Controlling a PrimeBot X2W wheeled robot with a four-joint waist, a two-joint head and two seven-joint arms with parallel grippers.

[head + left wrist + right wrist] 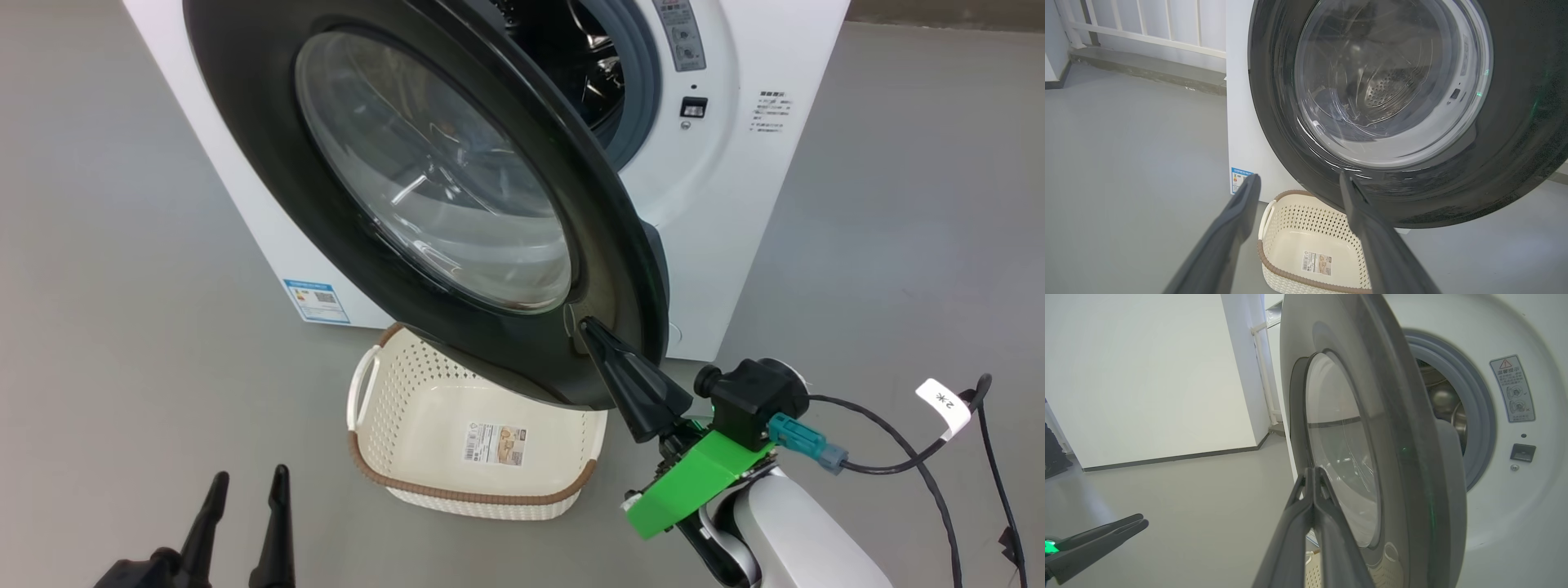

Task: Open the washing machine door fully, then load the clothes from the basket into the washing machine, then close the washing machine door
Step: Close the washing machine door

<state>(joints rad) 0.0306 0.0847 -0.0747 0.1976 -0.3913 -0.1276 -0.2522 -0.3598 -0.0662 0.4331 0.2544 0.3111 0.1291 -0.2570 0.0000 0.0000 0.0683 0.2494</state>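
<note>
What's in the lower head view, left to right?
left gripper → basket → right gripper → green mount → white tag

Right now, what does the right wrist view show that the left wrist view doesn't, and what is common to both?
Right wrist view: the right gripper, fingers pressed together against the washing machine door, plus the grey seal and warning sticker past the door's edge. Left wrist view: the left gripper, fingers apart, the basket with its bare inside, the blue label and a white railing. Shared: the door's glass porthole, the white washing machine, the grey floor.
</note>
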